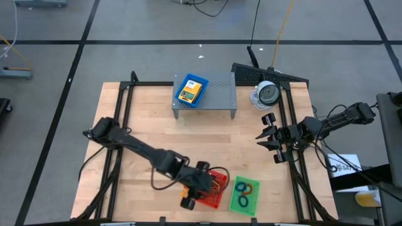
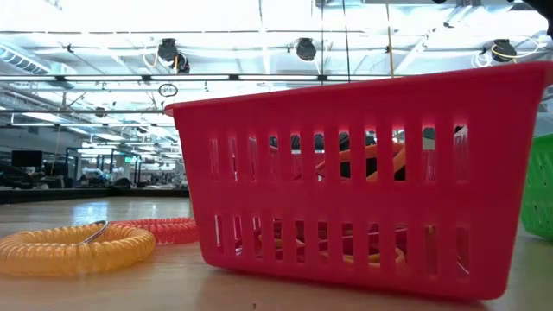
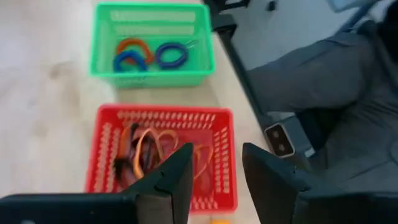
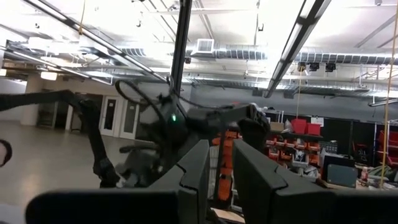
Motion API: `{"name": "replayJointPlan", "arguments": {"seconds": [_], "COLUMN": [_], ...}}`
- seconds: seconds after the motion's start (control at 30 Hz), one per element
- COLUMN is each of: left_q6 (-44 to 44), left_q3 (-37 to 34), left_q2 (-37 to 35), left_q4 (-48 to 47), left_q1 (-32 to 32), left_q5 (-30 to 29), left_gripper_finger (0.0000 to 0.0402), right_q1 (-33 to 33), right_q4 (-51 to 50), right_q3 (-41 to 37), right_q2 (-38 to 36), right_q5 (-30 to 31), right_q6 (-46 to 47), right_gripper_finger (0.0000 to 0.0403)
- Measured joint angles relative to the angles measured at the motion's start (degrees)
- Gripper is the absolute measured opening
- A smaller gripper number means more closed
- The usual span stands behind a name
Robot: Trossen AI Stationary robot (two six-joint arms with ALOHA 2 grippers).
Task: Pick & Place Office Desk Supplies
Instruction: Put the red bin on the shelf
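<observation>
Your left gripper (image 3: 214,174) hovers over the red mesh tray (image 3: 227,155), its fingers (image 3: 177,177) parted with nothing between them. Directly beneath those fingers, inside the tray, lie thin orange and reddish rubber bands (image 3: 146,152). Beyond the fingertips sits the green mesh tray (image 3: 102,46), holding blue and orange rings (image 3: 171,55). On the table just outside the red tray you have two coiled rings (image 2: 78,244), orange and red. Your right gripper (image 1: 269,139) waits off to the side, raised, fingers slightly apart around nothing.
</observation>
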Motion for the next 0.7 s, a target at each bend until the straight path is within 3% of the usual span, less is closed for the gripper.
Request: {"name": "replayJointPlan", "arguments": {"seconds": [0.23, 0.4, 0.7], "left_q6": [-10.0, -17.1, -35.2], "left_q3": [0.0, -1.0, -13.9], "left_q2": [-2.6, -2.6, -2.5], "left_q4": [-9.3, -11.0, -9.9], "left_q1": [-4.3, -6.1, -6.5], "left_q5": [-10.3, -13.1, -16.5], "left_gripper_finger": [0.0145, 0.0145, 0.0145], "right_q1": [0.0, 0.0, 0.0], "right_q4": [0.0, 0.1, 0.1], "right_q3": [0.0, 0.0, 0.0], "right_q2": [0.0, 0.0, 0.0], "right_q5": [0.0, 0.0, 0.0], "right_q6": [0.0, 0.2, 0.2], "right_gripper_finger": [0.0057, 0.0057, 0.0057]}}
